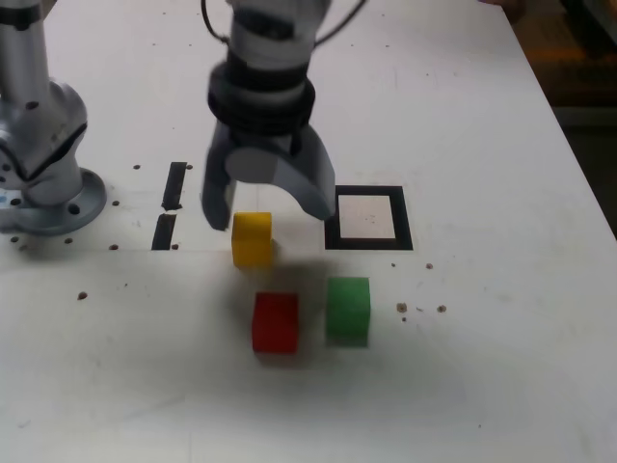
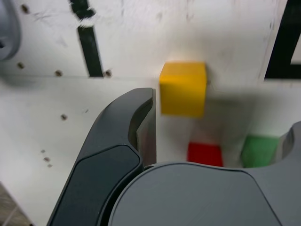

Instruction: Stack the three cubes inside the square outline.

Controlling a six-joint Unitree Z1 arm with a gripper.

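The yellow cube point(image 1: 252, 238) point(image 2: 183, 88) sits on the white table, to the exterior view's left of the square outline point(image 1: 369, 218). In front of it lie the red cube point(image 1: 276, 322) point(image 2: 205, 154) and the green cube point(image 1: 348, 310) point(image 2: 258, 150), side by side and apart. My gripper point(image 1: 265, 212) hangs open just above and behind the yellow cube, one finger on each side of it, touching nothing. The white square inside the black frame holds no cube.
Two short black strips point(image 1: 170, 204) lie to the exterior view's left of the yellow cube. The arm's round grey base point(image 1: 48, 198) stands at the far left. Small dark holes dot the table point(image 1: 482, 386). The table's right edge runs along the upper right.
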